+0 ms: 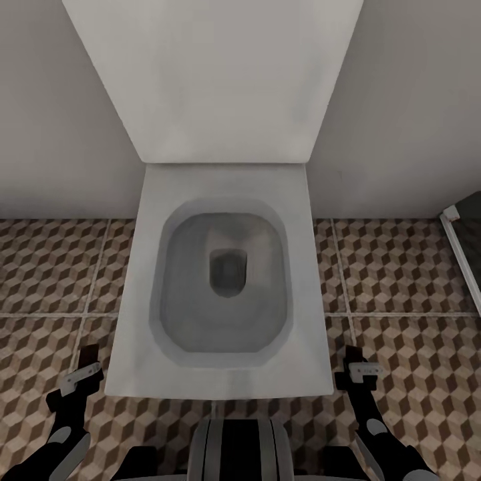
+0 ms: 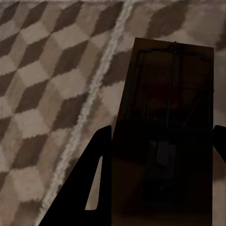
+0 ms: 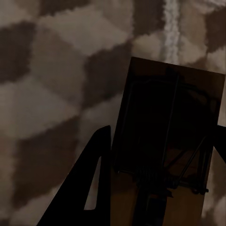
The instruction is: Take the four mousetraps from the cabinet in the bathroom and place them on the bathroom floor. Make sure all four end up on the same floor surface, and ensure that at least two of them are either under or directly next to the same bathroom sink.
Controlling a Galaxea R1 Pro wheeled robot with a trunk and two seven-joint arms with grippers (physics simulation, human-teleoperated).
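Both grippers are hanging low over the tiles, each one carrying a mousetrap, with a white toilet point(image 1: 227, 280) sitting dead ahead.

The left gripper point(image 1: 85, 364) is pinching a mousetrap point(image 2: 165, 122) between its dark fingers point(image 2: 96, 179), holding it just above the bathroom floor point(image 1: 401, 267) near a pale grout line. The right gripper point(image 1: 357, 364) is clamping a second mousetrap point(image 3: 169, 136) the same way, wire parts facing the wrist camera. They're flanking the toilet bowl, left and right, and a white frame edge point(image 1: 461, 254) is poking in at the far right.

Black arms point(image 1: 63, 427), grey-banded, with black hands point(image 1: 83, 367).
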